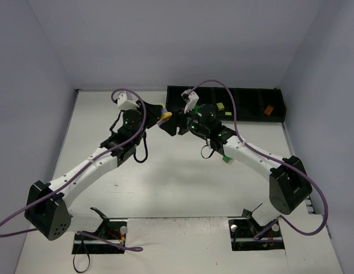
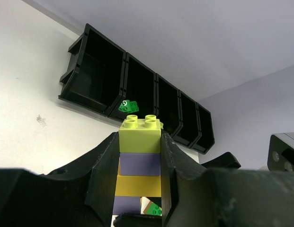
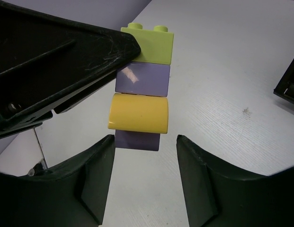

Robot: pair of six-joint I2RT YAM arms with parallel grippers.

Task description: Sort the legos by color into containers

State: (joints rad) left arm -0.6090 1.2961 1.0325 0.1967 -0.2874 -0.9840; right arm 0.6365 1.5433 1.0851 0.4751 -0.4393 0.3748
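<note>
My left gripper [image 1: 161,116] is shut on a stack of legos [image 2: 139,163], held above the table. The stack runs lime green [image 3: 149,45], lavender [image 3: 142,79], yellow [image 3: 138,112], lavender [image 3: 137,141]. The left fingers [image 2: 102,179] clamp its sides. My right gripper [image 3: 144,140] is open, its jaws standing on either side of the stack's lowest lavender brick without touching it; in the top view it [image 1: 171,127] faces the left gripper. The black five-compartment tray [image 1: 245,91] lies along the back. A lime brick [image 1: 220,107] and an orange brick [image 1: 268,109] sit in it.
A dark green brick [image 2: 129,106] lies at the tray's [image 2: 97,101] front edge near the second compartment. A small green and tan brick [image 1: 227,159] lies on the table beside my right forearm. Grey walls close in the table on three sides.
</note>
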